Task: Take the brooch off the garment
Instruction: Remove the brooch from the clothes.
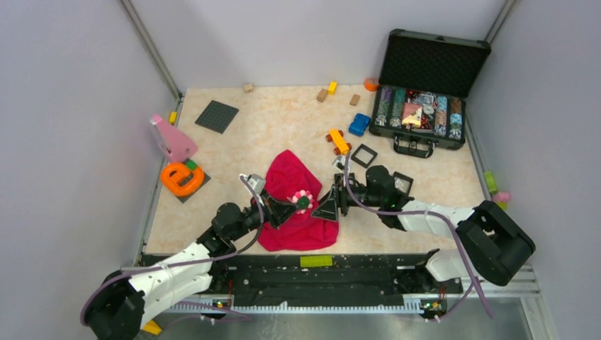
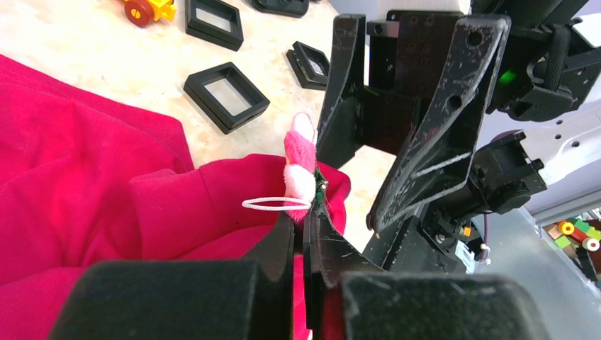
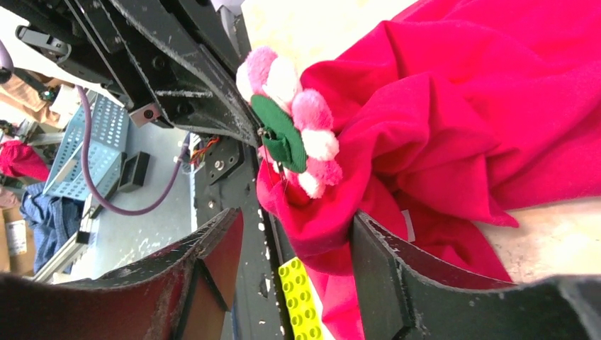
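The red garment [image 1: 294,177] lies bunched at the table's near middle. The brooch [image 1: 302,200], a ring of pink and white puffs round a dark green centre [image 3: 283,134], sits on a raised fold of it. My left gripper [image 1: 289,210] comes in from the left. It is shut on the edge of the brooch [image 2: 300,166]. From the right, my right gripper [image 1: 327,205] faces it. It is open [image 3: 298,234], its fingers on either side of the hanging fold below the brooch.
Black square frames [image 1: 364,155] lie behind the right gripper, also seen as frames [image 2: 227,95]. An orange toy car [image 1: 339,141], a blue car [image 1: 359,125] and an open chip case [image 1: 425,106] are at the back right. An orange ring toy [image 1: 182,178] is at left. A lime brick [image 3: 301,301] rests on the near rail.
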Available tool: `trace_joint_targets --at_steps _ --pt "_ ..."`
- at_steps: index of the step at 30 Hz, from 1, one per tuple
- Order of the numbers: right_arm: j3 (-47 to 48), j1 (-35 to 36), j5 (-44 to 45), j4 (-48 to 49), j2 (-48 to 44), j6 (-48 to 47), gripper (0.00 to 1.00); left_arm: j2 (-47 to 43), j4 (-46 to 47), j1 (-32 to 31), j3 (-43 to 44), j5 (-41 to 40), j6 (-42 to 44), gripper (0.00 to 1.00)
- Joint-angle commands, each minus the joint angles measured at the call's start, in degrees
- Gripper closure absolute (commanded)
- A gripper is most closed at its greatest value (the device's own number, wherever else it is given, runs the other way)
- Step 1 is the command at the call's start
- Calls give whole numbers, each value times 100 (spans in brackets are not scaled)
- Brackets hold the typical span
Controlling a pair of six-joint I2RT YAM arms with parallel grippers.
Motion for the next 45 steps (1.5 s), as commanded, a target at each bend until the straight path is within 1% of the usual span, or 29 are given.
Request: trace_joint_targets --at_steps 1,4,10,11,15,19,23,26,27,30,32,33,35,36,37,38,40,45 --pt "88 197 -115 281 137 -71 47 -72 220 83 129 -53 -126 100" --pt "96 209 -30 364 218 -1 59 -89 236 126 130 -23 -164 100" --pt "86 207 -102 688 381 276 90 -187 217 180 100 29 -185 100" --pt "86 206 -106 769 399 353 93 -162 232 186 95 95 -176 100" --pt "233 201 -9 811 449 479 99 119 462 186 67 483 -215 100" --pt "316 134 40 900 459 583 100 357 582 181 46 812 -209 100" --pt "198 -74 34 1185 349 855 100 385 597 182 -21 941 -199 100" --pt "263 -88 1 907 317 707 100 331 580 178 -37 913 -220 100" --pt "296 -88 -12 809 334 674 92 318 590 179 -37 910 -237 100" --pt "366 -89 160 338 319 535 76 375 617 185 2 897 -375 100" --pt "410 -89 235 120 295 448 74 586 483 195 153 1031 -499 100" --pt "415 -87 289 37 289 438 75 737 486 201 229 1149 -538 100" --pt "445 -87 351 -128 300 396 82 1034 751 198 241 1237 -691 100" --pt "446 -89 425 -198 311 385 89 1202 950 200 187 1228 -831 100" --pt "442 -88 523 -288 333 388 95 1323 1102 196 149 1229 -871 100" --pt "427 -89 586 -317 356 387 97 1456 1181 195 144 1242 -882 100" --pt "369 -91 699 -262 444 459 100 1732 1239 203 166 1257 -884 100" --pt "377 -98 814 -103 788 629 100 2512 1495 226 326 1453 -939 100"
